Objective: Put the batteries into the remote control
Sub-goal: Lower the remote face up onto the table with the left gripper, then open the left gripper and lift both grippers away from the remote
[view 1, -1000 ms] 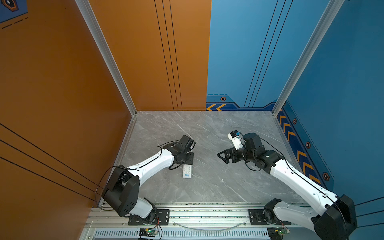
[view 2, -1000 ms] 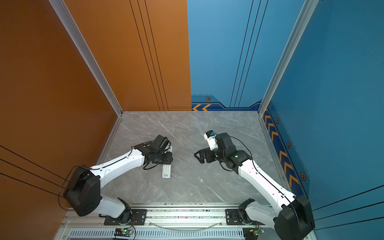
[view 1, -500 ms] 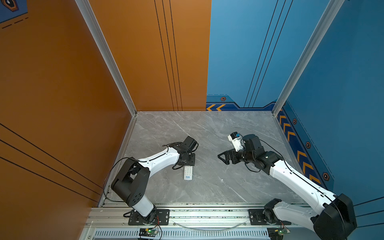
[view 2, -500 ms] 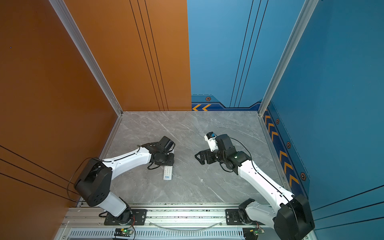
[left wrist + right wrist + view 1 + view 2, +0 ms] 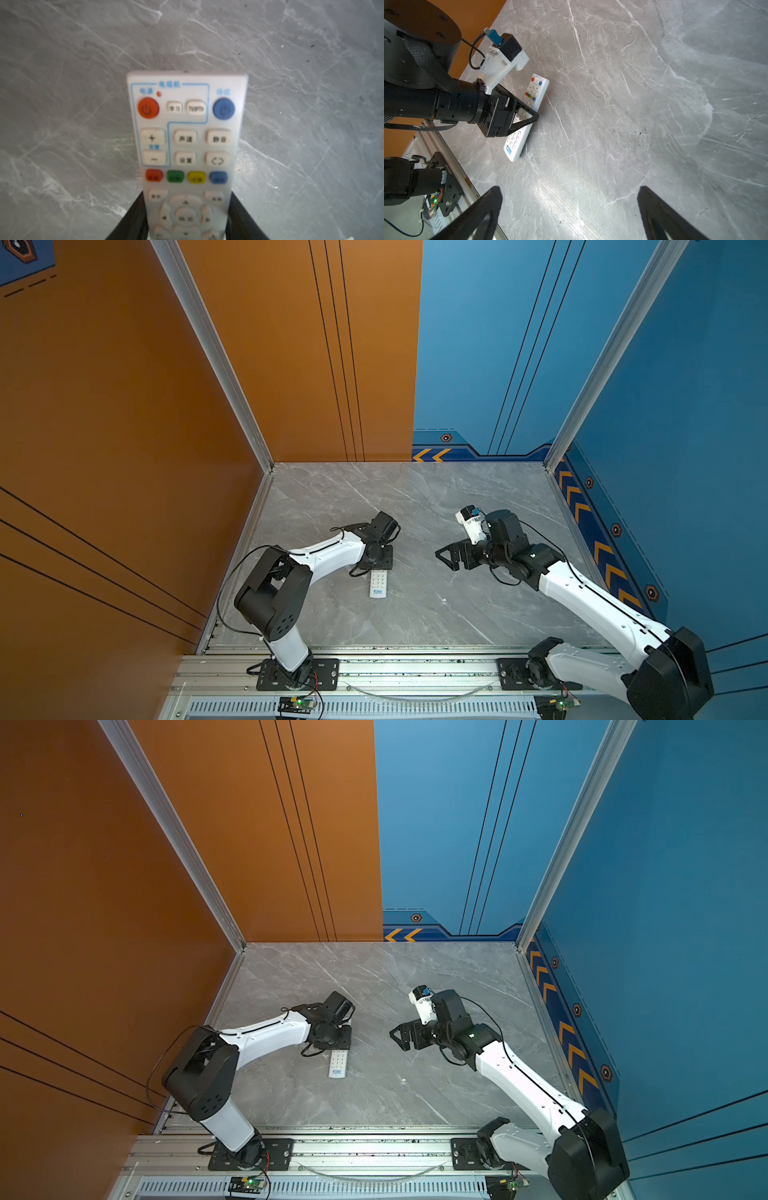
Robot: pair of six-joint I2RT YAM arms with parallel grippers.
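1. Grey marble counter [image 5: 415,614], orange wall at frame left, blue at right; batteries not visible in any view.
2. remote control [image 5: 378,583] lies buttons-up at lower centre in both top views, logo end toward the bottom edge.
3. left hand [image 5: 187,216] straddles the remote's middle, a finger against each long edge, gripping it, remote on the counter.
4. right hand [image 5: 569,209] spread wide and empty, right of centre, well apart from the remote.
5. Step judged: flip the remote to expose its back; lift clear before rotating; keep the grip centred so it doesn't pivot; set down flat.
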